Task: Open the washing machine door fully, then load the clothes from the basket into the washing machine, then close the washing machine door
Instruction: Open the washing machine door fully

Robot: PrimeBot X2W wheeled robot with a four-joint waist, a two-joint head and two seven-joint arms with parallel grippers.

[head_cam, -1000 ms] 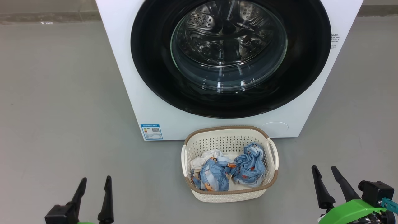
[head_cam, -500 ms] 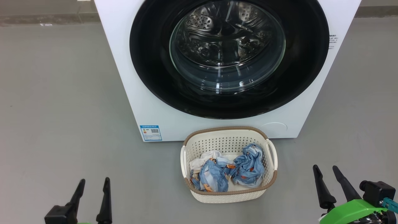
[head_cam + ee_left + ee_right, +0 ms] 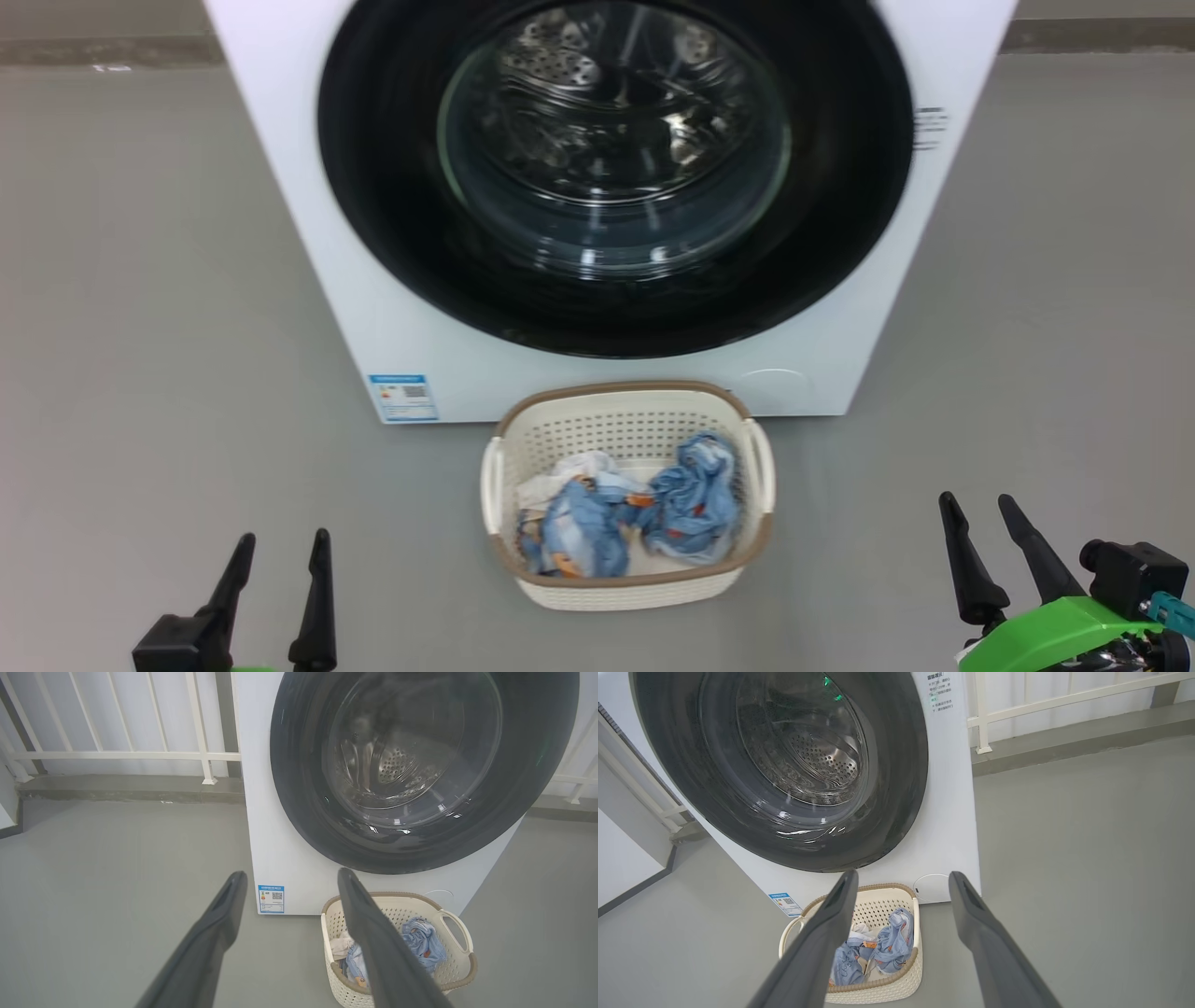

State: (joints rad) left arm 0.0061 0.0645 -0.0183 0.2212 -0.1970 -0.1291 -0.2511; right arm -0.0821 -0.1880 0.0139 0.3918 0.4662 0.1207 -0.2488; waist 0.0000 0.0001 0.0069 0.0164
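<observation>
Slightly open washing machine door [image 3: 616,168] facing the robot, basket [image 3: 625,593] of clothes [image 3: 635,518] lying crosswise just before the washing machine [image 3: 439,373], well apart from left gripper [image 3: 285,535] and right gripper [image 3: 974,498], jaws parted, empty.

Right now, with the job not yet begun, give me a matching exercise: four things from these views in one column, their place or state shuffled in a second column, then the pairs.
1. washing machine door
2. clothes
3. blue sticker
4. left gripper

A. open, holding nothing
B. slightly ajar
C. lying in the basket
D. low on the washing machine, left of the basket in the head view

Pairs: 1-B, 2-C, 3-D, 4-A.
</observation>
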